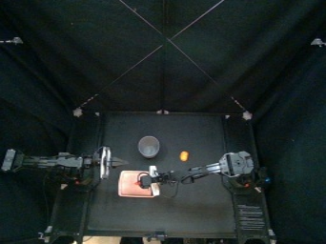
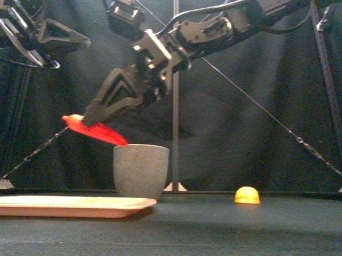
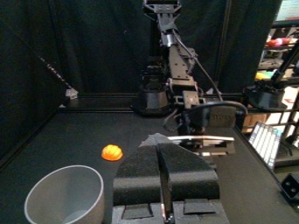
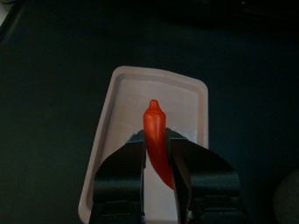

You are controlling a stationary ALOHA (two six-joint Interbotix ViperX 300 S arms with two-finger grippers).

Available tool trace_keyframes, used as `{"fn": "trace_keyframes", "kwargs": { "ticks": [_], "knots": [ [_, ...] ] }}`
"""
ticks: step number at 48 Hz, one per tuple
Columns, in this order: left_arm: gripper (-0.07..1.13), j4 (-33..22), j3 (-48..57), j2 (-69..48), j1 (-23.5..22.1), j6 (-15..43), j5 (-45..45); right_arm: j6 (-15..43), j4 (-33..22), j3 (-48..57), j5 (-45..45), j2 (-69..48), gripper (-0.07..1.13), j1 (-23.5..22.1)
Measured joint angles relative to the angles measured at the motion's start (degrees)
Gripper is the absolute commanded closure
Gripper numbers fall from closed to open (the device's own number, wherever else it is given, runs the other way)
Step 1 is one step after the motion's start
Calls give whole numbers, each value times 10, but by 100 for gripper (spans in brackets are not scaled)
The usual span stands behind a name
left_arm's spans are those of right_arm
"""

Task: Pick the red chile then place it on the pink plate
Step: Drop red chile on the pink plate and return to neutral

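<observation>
Nearest the front lies the flat pink tray (image 2: 54, 206); above it, clear of its surface, the right gripper (image 4: 156, 149) clamps the long red toy chile (image 4: 153, 122), whose tip juts past the jaws. Behind stand the tall grey speckled cup (image 2: 140, 170) and a small orange toy (image 2: 247, 195); the left gripper (image 3: 163, 150) rests at the left, jaws pressed together, empty.

Robot lab: black curtains (image 1: 163, 57) around a table (image 1: 192, 205), 2 arms (image 1: 204, 172).
</observation>
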Motion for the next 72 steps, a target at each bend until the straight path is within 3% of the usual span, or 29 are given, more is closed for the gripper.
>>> {"fn": "trace_keyframes", "kwargs": {
  "ticks": [9,15,33,47,59,72],
  "knots": [
    [107,0,0,-2,4,0,7,-4,3,-50,19,43,34,-4],
    [107,-1,0,-4,4,0,11,-4,4,-57,33,49,25,-4],
    [107,-1,0,-5,5,0,18,-3,4,-20,62,13,24,-9],
    [107,-1,0,-8,6,0,21,-1,33,162,-98,-208,24,-53],
    [107,0,4,-11,9,0,21,-4,41,367,-252,-424,24,-58],
    [107,1,5,-11,11,0,20,-4,53,532,-294,-682,24,-54]
  ]
}}
